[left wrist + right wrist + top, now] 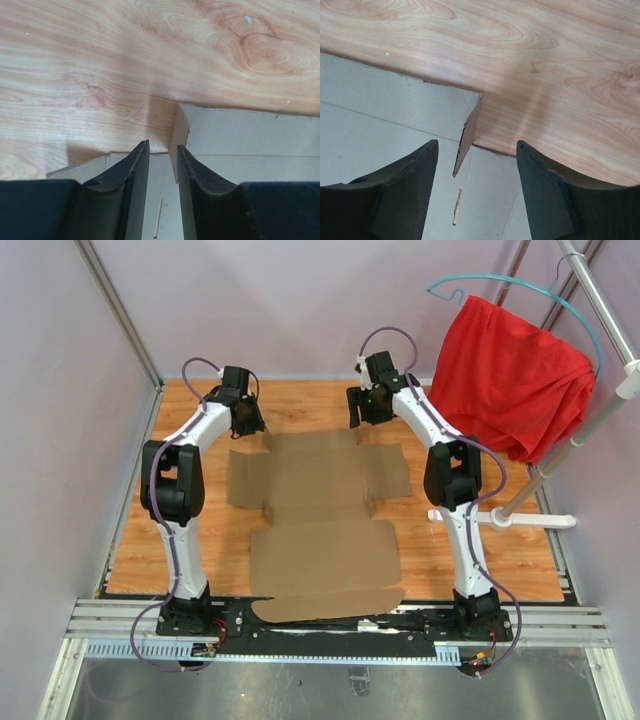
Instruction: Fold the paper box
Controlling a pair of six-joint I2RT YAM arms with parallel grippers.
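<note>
The paper box [320, 515] lies flat and unfolded on the wooden table [135, 540], a brown cardboard sheet with flaps on both sides and a long lid panel toward the arms. My left gripper [250, 426] hovers at its far left corner. In the left wrist view the left gripper [163, 144] is open by a narrow gap, with a small raised flap [177, 135] standing against the right finger [192, 172]. My right gripper [360, 418] is at the far right corner. In the right wrist view the right gripper [477, 142] stands wide open around another upright flap [469, 137], touching nothing.
A red cloth [510, 375] hangs on a blue hanger [520, 285] from a rack at the back right; the rack's white foot [505, 519] rests on the table beside the right arm. Pale walls close in the left and back sides.
</note>
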